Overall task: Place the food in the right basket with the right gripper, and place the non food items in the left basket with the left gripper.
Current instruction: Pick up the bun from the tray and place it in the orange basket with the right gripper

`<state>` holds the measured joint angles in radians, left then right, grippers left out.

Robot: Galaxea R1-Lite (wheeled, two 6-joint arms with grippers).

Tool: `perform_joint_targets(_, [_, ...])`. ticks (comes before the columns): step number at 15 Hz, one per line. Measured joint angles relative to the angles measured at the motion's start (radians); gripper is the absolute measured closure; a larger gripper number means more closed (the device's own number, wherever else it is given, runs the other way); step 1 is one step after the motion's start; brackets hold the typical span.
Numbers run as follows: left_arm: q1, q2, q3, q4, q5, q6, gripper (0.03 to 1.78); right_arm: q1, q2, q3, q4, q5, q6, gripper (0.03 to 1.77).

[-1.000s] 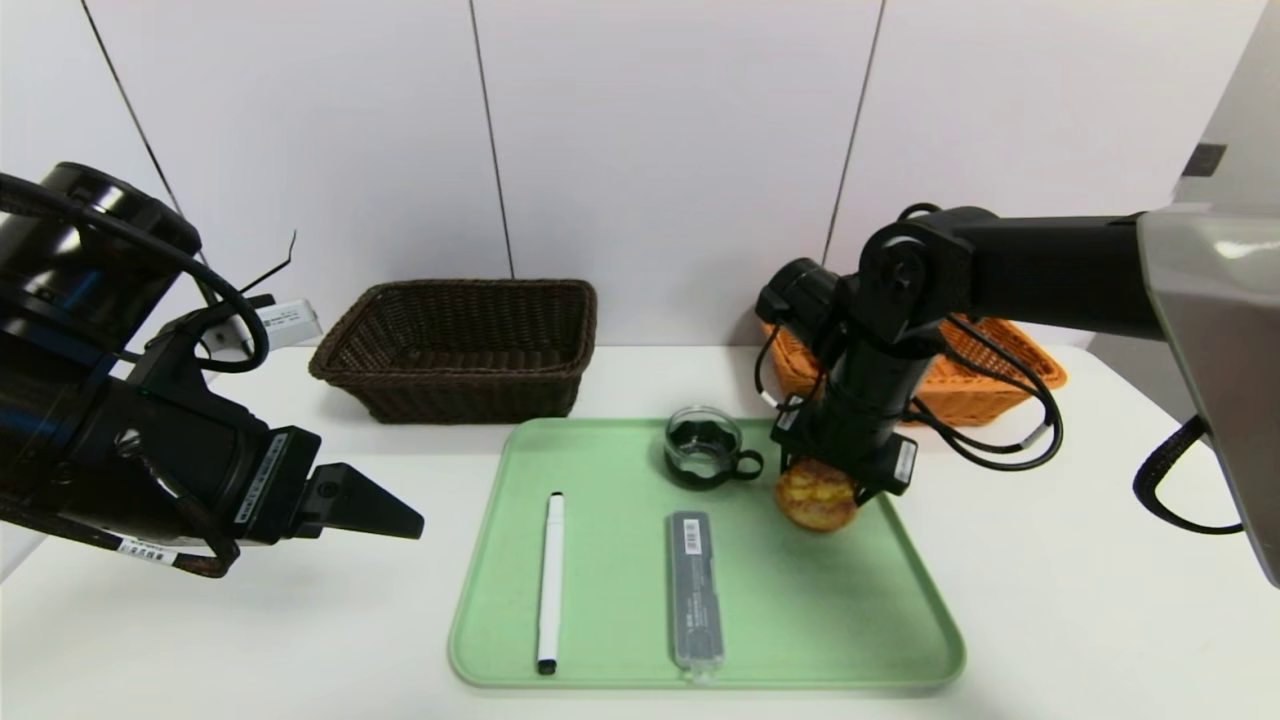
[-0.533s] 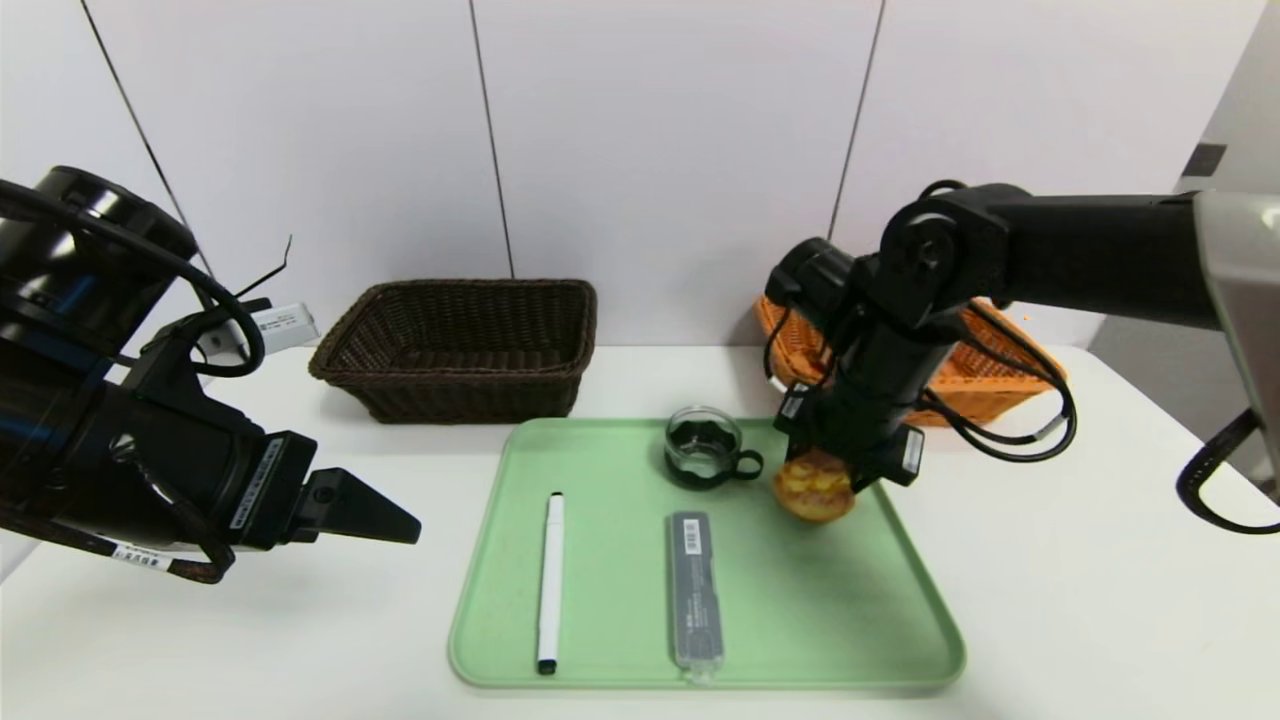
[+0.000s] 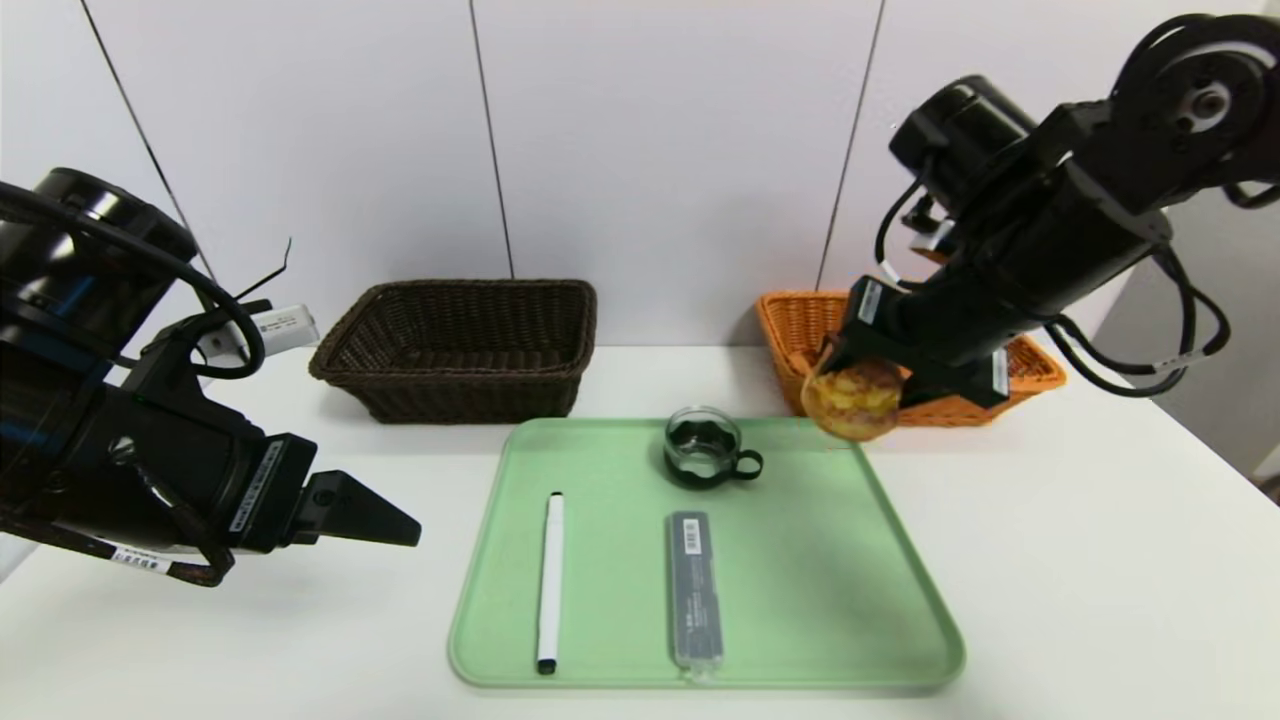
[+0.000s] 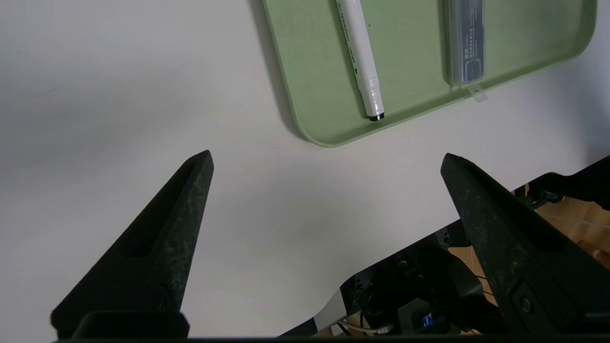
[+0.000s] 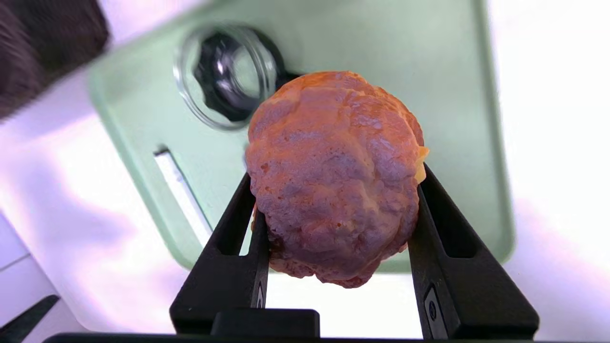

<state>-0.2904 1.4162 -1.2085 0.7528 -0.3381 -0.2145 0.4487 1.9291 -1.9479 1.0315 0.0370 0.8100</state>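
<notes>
My right gripper (image 3: 868,392) is shut on the golden-brown cream puff (image 3: 852,400) (image 5: 336,176) and holds it in the air, over the tray's far right corner and in front of the orange right basket (image 3: 795,325). The white marker pen (image 3: 550,580) (image 4: 360,57), the glass cup with a black handle (image 3: 705,447) (image 5: 228,76) and the grey barcoded case (image 3: 694,588) (image 4: 466,43) lie on the green tray (image 3: 800,610). The dark brown left basket (image 3: 460,345) stands behind the tray, with nothing showing inside it. My left gripper (image 4: 326,159) hangs open over bare table left of the tray.
The white table (image 3: 1080,560) ends close to the tray's near side. A white wall rises right behind both baskets. The small white box (image 3: 285,322) at the far left beside the brown basket is part of my left arm.
My right gripper closed on the cream puff, lifted it off the tray and carried it up and back toward the orange basket. The left arm has hardly moved.
</notes>
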Motion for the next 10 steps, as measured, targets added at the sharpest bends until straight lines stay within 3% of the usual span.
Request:
perform_joint_targets(5, [0.0, 0.001, 0.002, 0.001, -0.002, -0.001, 0.12, -0.196, -0.047, 0.0, -0.211, -0.001, -0.051, 0.99])
perform_joint_targets(10, [0.0, 0.011, 0.0, 0.0, 0.001, 0.001, 0.12, -0.399, 0.04, 0.001, -0.343, 0.001, -0.092, 0.99])
